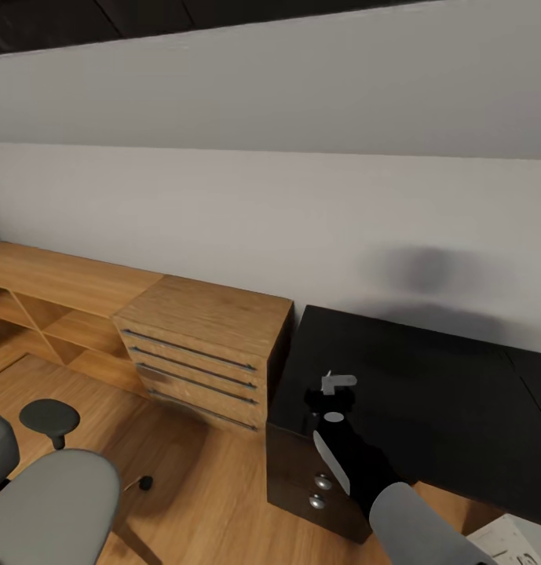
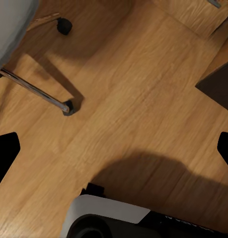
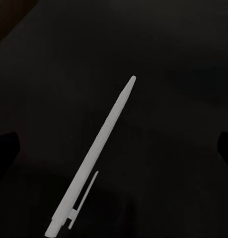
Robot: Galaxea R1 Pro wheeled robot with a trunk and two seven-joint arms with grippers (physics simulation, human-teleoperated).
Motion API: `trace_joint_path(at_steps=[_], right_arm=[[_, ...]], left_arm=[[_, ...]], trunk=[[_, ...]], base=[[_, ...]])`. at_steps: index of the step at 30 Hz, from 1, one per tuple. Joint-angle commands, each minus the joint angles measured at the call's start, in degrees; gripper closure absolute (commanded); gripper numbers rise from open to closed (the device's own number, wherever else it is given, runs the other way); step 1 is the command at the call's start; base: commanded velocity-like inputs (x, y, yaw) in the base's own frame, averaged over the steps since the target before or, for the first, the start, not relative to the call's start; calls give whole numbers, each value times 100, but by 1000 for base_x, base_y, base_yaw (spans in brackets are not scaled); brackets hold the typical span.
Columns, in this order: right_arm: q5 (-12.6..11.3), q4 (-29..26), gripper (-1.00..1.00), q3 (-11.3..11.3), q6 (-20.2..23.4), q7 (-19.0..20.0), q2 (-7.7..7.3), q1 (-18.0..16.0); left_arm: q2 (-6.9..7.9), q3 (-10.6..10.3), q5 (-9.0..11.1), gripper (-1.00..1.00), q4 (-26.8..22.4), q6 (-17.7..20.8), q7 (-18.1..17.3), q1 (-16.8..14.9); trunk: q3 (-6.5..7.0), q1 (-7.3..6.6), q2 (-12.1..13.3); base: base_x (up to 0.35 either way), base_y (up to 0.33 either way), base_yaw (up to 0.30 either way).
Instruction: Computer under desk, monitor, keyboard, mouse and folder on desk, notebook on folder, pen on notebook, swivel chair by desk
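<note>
Below, a slim white pen [image 3: 96,153] (tapered tip) lies on matte desk [image 3: 173,74], right pincer [image 3: 114,148] spread.

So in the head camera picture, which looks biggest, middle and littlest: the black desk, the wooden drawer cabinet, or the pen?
1. desk
2. wooden drawer cabinet
3. pen, tiny

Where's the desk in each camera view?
Head view: the desk sits centre right, under the right gripper.
Left wrist view: probably the dark corner at the right edge.
Right wrist view: its black top lies beneath the pen.
Shared landmark: the swivel chair, in the head and left wrist views.
</note>
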Motion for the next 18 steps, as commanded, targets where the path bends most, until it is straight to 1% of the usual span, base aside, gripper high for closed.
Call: trace_joint_path(at_steps=[1, 4, 9, 11, 12, 13, 18], right_arm=[[-45, -8, -100, 30, 29, -42, -5, -5], [-45, -5, -100, 30, 29, -29, -5, -5], [-37, 34, -100, 23, 29, 0, -6, -5], [-32, 84, -100, 19, 29, 50, -6, -5], [-31, 110, -100, 18, 29, 77, -6, -5], [-28, 253, -100, 9, 35, 219, -6, -5], [-27, 346, -100, 5, 37, 296, -6, -5]], left_arm=[[8, -20, 48, -100, -11, -2, 42, 0], [8, -25, 44, -100, -10, -2, 42, 0], [8, -28, 40, -100, -13, -2, 42, 0], [8, -28, 40, -100, -15, -2, 42, 0], [8, -28, 40, -100, -15, -2, 42, 0], [8, -28, 39, -100, -18, -2, 42, 0], [8, -28, 39, -100, -19, -2, 42, 0]], trunk=[[-5, 1, -4], [-5, 1, -4], [-5, 1, -4], [-5, 1, -4], [-5, 1, -4], [-5, 1, -4], [-5, 1, -4]], base=[[21, 13, 0], [75, 28, 0], [198, 69, 0], [105, 29, 0], [60, 17, 0], [24, 7, 0], [10, 3, 0]])
